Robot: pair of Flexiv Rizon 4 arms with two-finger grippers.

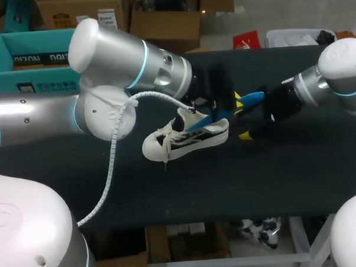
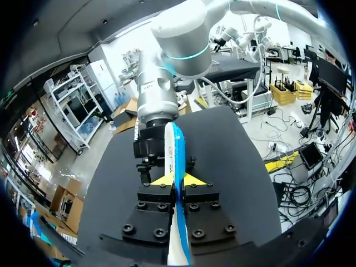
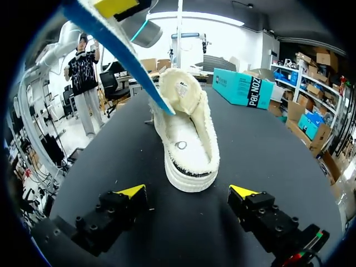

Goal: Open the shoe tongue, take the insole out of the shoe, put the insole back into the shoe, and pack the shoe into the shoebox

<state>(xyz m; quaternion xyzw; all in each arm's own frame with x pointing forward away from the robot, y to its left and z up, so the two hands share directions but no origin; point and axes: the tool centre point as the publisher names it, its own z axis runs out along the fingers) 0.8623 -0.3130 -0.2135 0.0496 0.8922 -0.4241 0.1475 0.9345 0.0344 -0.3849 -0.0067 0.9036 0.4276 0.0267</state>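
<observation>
My right fingers [image 3: 132,192], wide open and empty, sit at 3 o'clock of the white canvas sneaker [image 3: 186,130] on the black desk [image 1: 227,184]. My left fingers [image 2: 168,179], at 1 o'clock, pinch the blue foam insole [image 2: 173,147]. I'd steady the heel and feed the insole flat.

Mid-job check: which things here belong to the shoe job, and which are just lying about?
Job's own:
shoe
insole, gripped in left pincer
shoebox
right pincer, open, facing the shoe

Not the job's:
table
</observation>
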